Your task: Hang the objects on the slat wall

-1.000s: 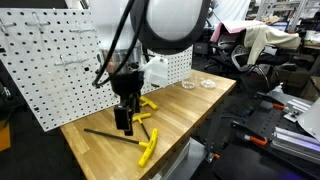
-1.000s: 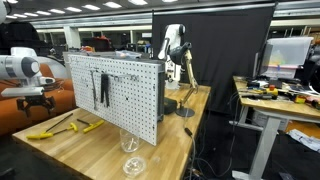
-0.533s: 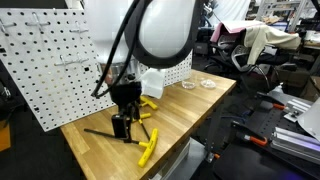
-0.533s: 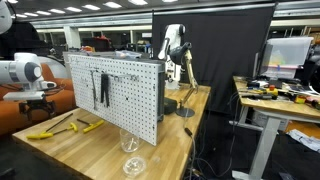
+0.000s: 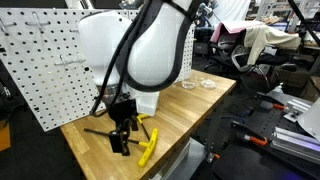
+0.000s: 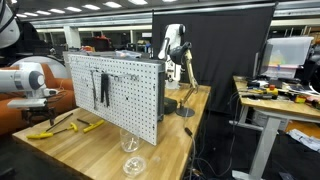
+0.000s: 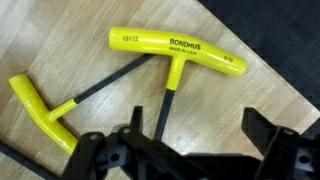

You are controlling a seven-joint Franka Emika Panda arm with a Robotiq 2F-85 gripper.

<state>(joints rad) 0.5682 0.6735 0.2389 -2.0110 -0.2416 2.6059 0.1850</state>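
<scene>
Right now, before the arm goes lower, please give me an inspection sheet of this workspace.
Surface: wooden table, no damage seen.
Job's things: yellow BONDHUS tool and second yellow tool lie flat on the table; none seen hung on the pegboard.
Clutter: pliers hang on the pegboard; drinking glass on the table.
Grippers: gripper open, above the tools.
Cables: black cable along the arm.
Surroundings: black curtain, lab desk.

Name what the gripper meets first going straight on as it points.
Probably the black shaft of the Bondhus T-handle tool, lying between its open jaws on the table; depth is unclear.
</scene>
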